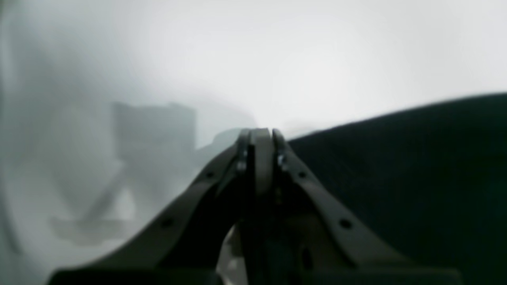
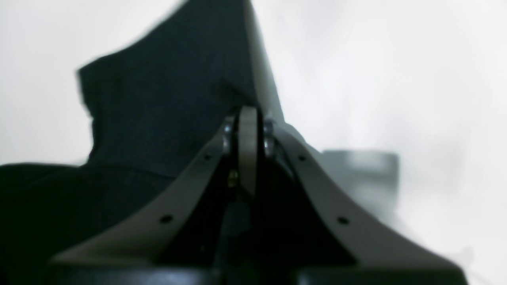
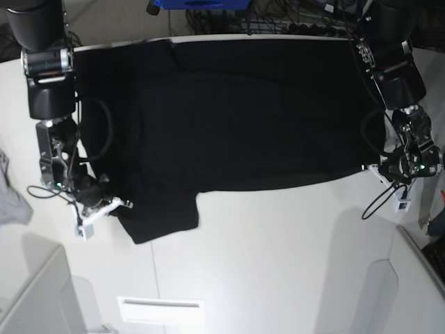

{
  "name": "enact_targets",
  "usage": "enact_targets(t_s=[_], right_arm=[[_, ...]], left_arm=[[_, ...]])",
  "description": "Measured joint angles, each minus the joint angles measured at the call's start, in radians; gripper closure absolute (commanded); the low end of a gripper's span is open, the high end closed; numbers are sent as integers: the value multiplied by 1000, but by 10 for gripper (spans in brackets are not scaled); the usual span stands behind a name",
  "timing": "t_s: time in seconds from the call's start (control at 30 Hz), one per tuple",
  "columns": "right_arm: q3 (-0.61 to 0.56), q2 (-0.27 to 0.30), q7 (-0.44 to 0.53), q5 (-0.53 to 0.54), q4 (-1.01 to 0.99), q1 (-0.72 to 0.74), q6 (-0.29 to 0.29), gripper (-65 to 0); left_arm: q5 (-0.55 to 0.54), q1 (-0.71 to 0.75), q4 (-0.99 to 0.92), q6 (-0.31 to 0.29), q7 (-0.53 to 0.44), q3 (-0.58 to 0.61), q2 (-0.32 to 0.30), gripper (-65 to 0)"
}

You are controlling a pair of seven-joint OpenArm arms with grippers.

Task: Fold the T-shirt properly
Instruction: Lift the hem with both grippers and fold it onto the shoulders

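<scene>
The black T-shirt [image 3: 236, 111] lies spread flat on the white table [image 3: 278, 257], plain side up, with one sleeve [image 3: 160, 216] pointing toward the front. My right gripper [image 3: 119, 204] is at the outer edge of that sleeve, low on the left. In the right wrist view its fingertips [image 2: 248, 118] are pressed together with the sleeve cloth [image 2: 166, 103] rising from them. My left gripper [image 3: 368, 167] sits at the shirt's right lower corner. In the left wrist view it [image 1: 259, 136] is shut where the cloth's edge [image 1: 396, 166] meets its tips.
A light grey cloth [image 3: 10, 191] lies at the table's left edge. A white label strip [image 3: 160, 309] sits near the front. Cables and a blue object [image 3: 201, 3] lie beyond the far edge. Arm cables hang beside both wrists.
</scene>
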Motion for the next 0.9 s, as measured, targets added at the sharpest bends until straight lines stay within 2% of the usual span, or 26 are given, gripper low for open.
enact_targets(t_s=[0.1,0.17,0.3,0.5,0.57,0.67,0.9], right_arm=[[11,13,-10,3,83,-78,-2,0],[71,13,-13,7,123,-135,0,0],[174,19,-58,3,234,-214,0,0],[244,16,-80,7,432,-318,4,0],[270,11,-129,6,496,-348,8,0],[338,2,-183,3,575,-379,4,0],[402,-23,-280,-1,657,-397,1,0]], left_arm=[[-8,81,127,-68,22,-92,15,0],[3,119,180,-101,91,-146,11,0],[-9,160,290,-201,132,-201,2,0],[-21,211,422,-200,241,-262,16,0],[-95,219,463,-201,273,-275,11,0],[-201,257,539,-200,284,-302,3,0],[-274,290,619,-190,294,-298,3,0]])
